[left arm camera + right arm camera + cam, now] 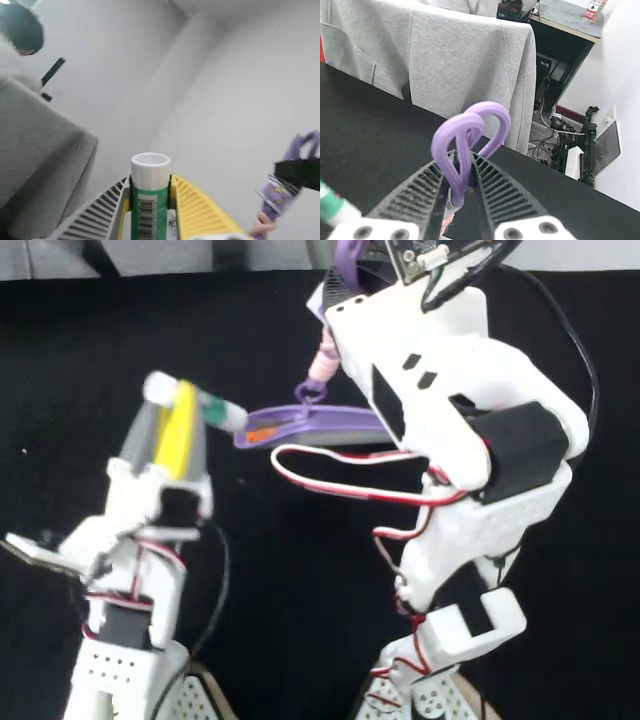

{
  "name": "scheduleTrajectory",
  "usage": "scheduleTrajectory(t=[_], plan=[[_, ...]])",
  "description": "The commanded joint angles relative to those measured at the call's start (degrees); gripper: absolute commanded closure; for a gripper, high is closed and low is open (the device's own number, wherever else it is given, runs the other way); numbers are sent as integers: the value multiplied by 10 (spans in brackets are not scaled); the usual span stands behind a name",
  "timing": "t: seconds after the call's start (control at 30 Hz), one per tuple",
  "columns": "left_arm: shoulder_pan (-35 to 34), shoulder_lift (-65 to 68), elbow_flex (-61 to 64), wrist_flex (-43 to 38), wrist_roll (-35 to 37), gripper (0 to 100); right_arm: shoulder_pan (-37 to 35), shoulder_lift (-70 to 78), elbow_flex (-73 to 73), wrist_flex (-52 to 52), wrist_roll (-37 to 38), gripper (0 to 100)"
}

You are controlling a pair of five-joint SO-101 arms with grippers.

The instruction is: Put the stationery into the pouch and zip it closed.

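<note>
Well, left of the pouch (pixel 320 423), the left gripper (pixel 170 410) is clamped on the glue stick (pixel 215 410). The stick's long axis points at the pouch's open left end, its tip just beside the mouth. Above the pouch, the right gripper (pixel 462 167) pinches its purple loop (pixel 470 125), apparently lifting it off the black table (pixel 280 590), with open room beneath.

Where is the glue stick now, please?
In the high view, the glue stick is on the left side, clamped in the left gripper. Its end is next to the open mouth of the pouch, which hangs from the right gripper.
</note>
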State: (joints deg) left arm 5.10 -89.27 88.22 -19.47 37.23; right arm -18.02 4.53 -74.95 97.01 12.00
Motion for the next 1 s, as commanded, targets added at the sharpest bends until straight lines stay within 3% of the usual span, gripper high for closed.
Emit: scheduleTrajectory(t=[0.0,0.17,0.47,0.67,0.97], plan=[[-22,184,-97,-12,50,970,5,-10,-20,3,-5,988],[29,251,-95,-13,31,970,5,-10,-20,2,-5,988],[47,267,-95,-22,34,971,5,-10,-20,2,-5,988],[113,394,-99,-178,34,971,5,-10,-20,3,-5,988],[120,702,-184,-440,29,970,5,-10,-20,2,-5,988]])
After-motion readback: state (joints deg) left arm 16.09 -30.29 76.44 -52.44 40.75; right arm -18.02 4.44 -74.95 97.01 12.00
